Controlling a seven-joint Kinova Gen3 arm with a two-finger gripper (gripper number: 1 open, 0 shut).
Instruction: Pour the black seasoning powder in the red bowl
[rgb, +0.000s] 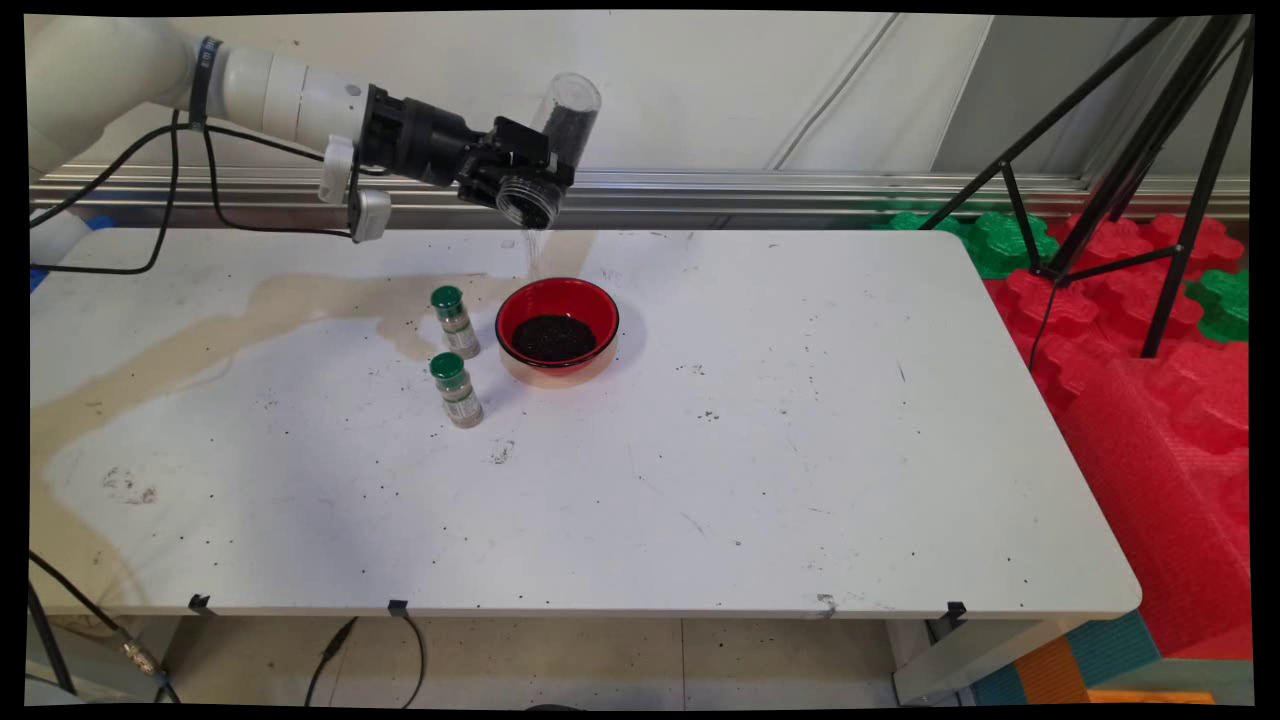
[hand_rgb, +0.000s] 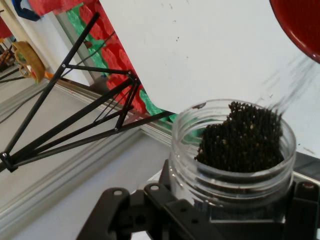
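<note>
Main view, from your left: two small cylindrical spice jars with green caps stand upright on the white, stained and speckled desk (rgb: 700, 480), the farther jar (rgb: 455, 321) just left of a round red bowl (rgb: 557, 331), the nearer jar (rgb: 456, 389) just in front of it. The bowl is glossy red inside and holds a heap of fine black grains. Above the bowl's far rim, your end effector (rgb: 520, 168) is clamped on a clear plastic jar (rgb: 548, 150), tipped mouth-down, with a thin stream of grains falling toward the bowl. At the right, a black tripod (rgb: 1150, 150) stands over red and green foam mats (rgb: 1150, 330). In the hand view, the clear jar (hand_rgb: 232, 155) shows a threaded round mouth with dark beady grains heaped at one side of it.
</note>
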